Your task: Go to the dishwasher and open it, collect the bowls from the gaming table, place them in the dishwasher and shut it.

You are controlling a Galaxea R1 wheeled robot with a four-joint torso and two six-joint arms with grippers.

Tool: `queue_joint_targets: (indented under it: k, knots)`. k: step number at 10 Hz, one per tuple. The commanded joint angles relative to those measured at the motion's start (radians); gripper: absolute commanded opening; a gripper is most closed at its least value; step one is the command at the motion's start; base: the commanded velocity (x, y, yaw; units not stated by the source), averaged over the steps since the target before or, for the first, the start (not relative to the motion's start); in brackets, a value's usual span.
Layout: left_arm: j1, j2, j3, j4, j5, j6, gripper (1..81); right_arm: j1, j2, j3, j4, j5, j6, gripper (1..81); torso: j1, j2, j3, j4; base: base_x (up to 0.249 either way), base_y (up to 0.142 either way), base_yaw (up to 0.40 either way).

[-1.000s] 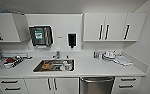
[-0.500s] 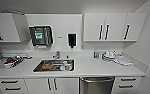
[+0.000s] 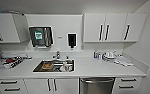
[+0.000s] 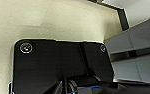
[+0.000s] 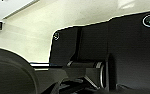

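White kitchen counter (image 3: 91, 68) with sink (image 3: 54, 65); steel dishwasher (image 3: 97, 85) below, door closed. Cannot tell either gripper's finger state.

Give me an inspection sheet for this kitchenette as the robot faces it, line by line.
Surface: white counter, sink set in it, holding items.
Job's things: dishwasher, steel front, door shut, under the counter right of the sink; bowls nothing seen.
Clutter: dish rack at the counter's left; containers and cloths at its right.
Grippers: pincers cannot be told.
Cables: a blue one on the robot itself.
Surroundings: white wall cupboards, paper towel dispenser, soap dispenser.
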Motion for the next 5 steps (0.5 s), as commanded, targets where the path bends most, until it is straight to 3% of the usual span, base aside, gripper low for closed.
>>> queue_joint_targets:
  k: [1, 5]
  knots:
    - [-0.049, -0.083, 0.090, 0.009, 0.039, -0.003, 81.1, 0.053, -0.172, 0.218, 0.006, -0.050, 0.002, 81.1, 0.063, -0.098, -0.092, 0.000, 0.000, 0.000, 0.000]
    - [-0.032, -0.126, 0.121, 0.005, 0.033, -0.003, 81.1, 0.070, -0.205, 0.224, 0.023, -0.047, 0.003, 81.1, 0.151, -0.235, -0.215, 0.000, 0.000, 0.000, 0.000]
